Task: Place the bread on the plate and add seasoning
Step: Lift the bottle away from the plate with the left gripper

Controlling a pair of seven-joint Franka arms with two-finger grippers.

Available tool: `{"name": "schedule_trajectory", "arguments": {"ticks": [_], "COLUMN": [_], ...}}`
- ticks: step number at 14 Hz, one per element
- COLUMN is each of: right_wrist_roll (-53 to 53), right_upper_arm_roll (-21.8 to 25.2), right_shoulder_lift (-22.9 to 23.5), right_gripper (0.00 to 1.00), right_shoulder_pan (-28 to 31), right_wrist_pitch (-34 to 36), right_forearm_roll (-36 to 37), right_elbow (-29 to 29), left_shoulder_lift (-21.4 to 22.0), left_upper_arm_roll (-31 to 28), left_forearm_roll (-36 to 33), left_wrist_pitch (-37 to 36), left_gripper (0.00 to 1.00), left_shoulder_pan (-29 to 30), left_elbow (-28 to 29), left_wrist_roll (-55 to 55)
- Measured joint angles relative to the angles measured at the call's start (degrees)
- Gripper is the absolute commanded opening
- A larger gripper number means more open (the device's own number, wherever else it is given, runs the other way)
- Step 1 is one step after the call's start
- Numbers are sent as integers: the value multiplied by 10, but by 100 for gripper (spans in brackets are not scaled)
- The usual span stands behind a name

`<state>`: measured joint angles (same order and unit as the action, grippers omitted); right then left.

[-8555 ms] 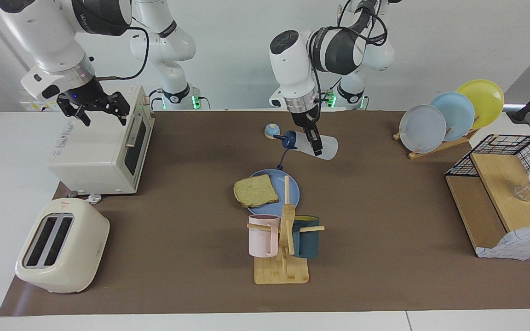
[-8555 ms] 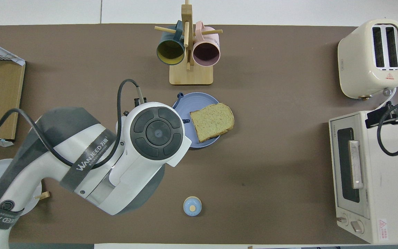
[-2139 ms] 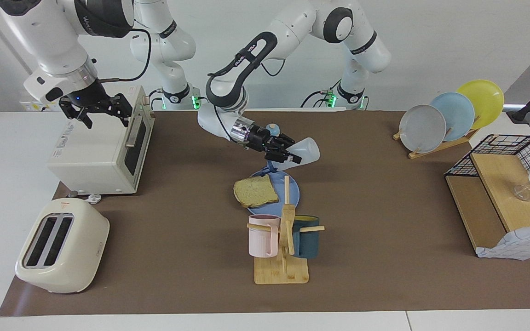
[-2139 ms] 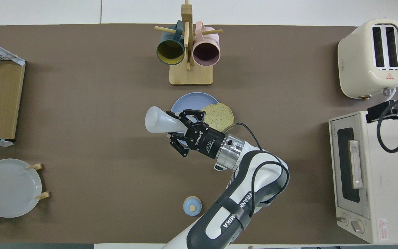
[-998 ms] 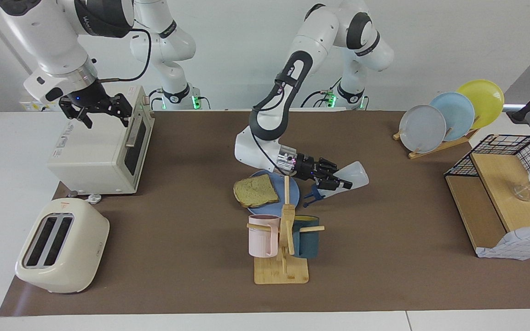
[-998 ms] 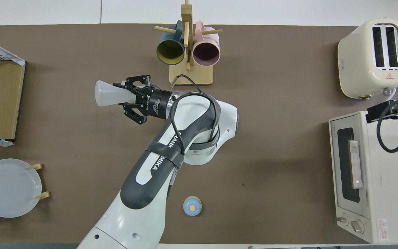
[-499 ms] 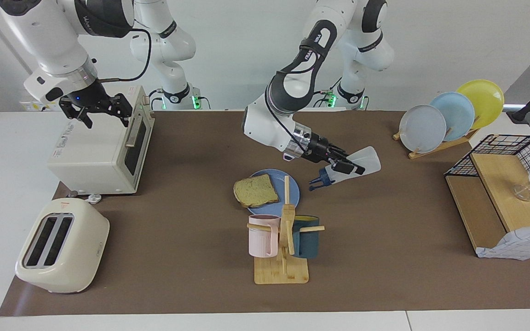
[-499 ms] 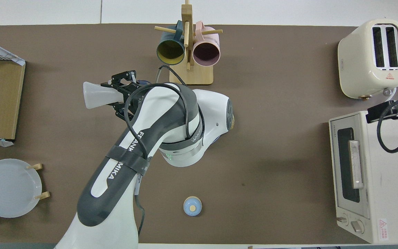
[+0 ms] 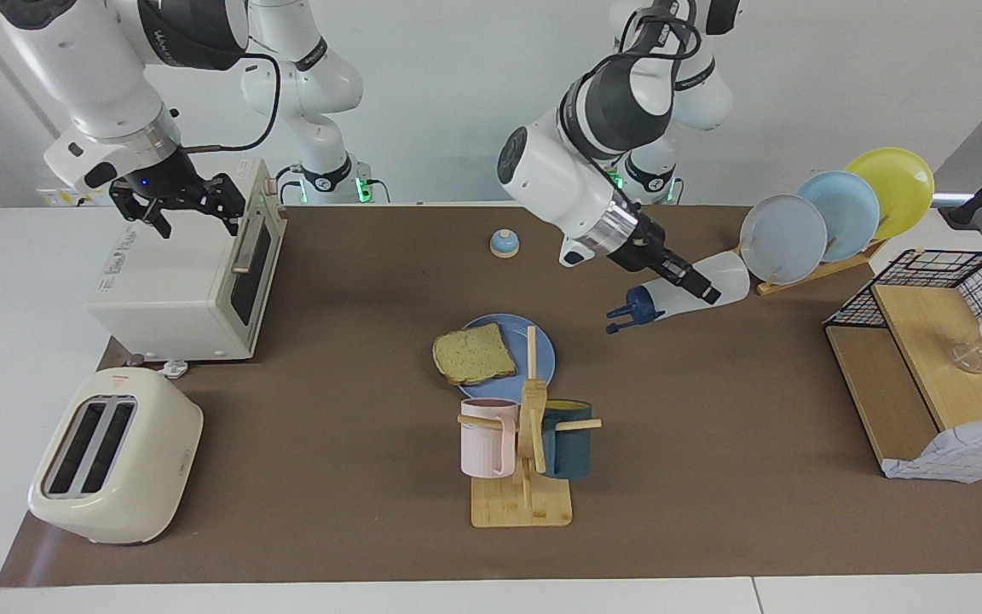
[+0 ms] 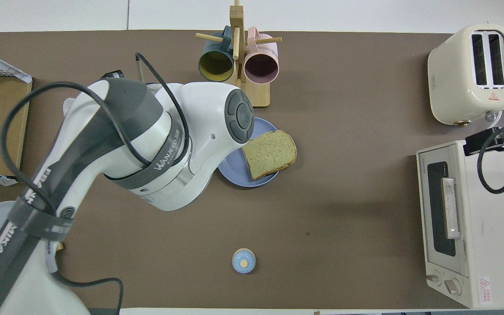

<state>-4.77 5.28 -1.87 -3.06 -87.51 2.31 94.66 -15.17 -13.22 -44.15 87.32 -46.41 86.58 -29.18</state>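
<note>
The bread (image 9: 474,356) lay on the blue plate (image 9: 542,341) in the middle of the brown mat, hanging over the plate's rim toward the right arm's end of the table; the overhead view (image 10: 269,154) showed that overhang plainly, while the left arm's bulk covered much of the plate (image 10: 234,175) there. Only the facing view showed the left gripper (image 9: 691,286): it was raised over bare mat toward the left arm's end of the table, clamped on the seasoning bottle (image 9: 717,280), which lay nearly on its side in the grip with its dark nozzle cap (image 9: 638,304) pointing down toward the plate's side. In the overhead view gripper and bottle were hidden under the arm. The right gripper (image 9: 186,200) hung over the top of the toaster oven (image 9: 176,281) with its fingers spread apart and nothing between them; the overhead view caught only a dark part of it at the frame's edge (image 10: 497,141). A small blue-domed bell (image 10: 243,260) stood on the mat nearer to the robots than the plate. A wooden mug rack (image 10: 241,89) with a dark and a pink mug stood just farther from the robots than the plate, and a cream toaster (image 10: 473,72) sat at the right arm's end.
</note>
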Motion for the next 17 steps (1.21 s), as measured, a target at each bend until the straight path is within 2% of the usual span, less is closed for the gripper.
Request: {"name": "schedule_trajectory", "arguments": {"ticks": [6,11,14,17], "right_wrist_roll": [0,0,0,0], "right_upper_arm_roll": [0,0,0,0], "right_shoulder_lift": [0,0,0,0], "right_gripper": [100,100,100,100], "right_shoulder_pan": [0,0,0,0], "right_wrist_pitch": [0,69,70,70], "right_forearm_roll": [0,0,0,0], "right_elbow": [0,0,0,0], "left_shoulder_lift": [58,73,82,102], "left_upper_arm_roll": [-1,-2,-2,-2], "left_forearm_roll": [165,302,367,405], "left_wrist_pitch": [97,181,255,351], "left_gripper": [0,0,0,0], "left_shoulder_pan": [95,170,200,209], "left_elbow": [1,14,50,114], "left_wrist_roll": [2,7,41,109]}}
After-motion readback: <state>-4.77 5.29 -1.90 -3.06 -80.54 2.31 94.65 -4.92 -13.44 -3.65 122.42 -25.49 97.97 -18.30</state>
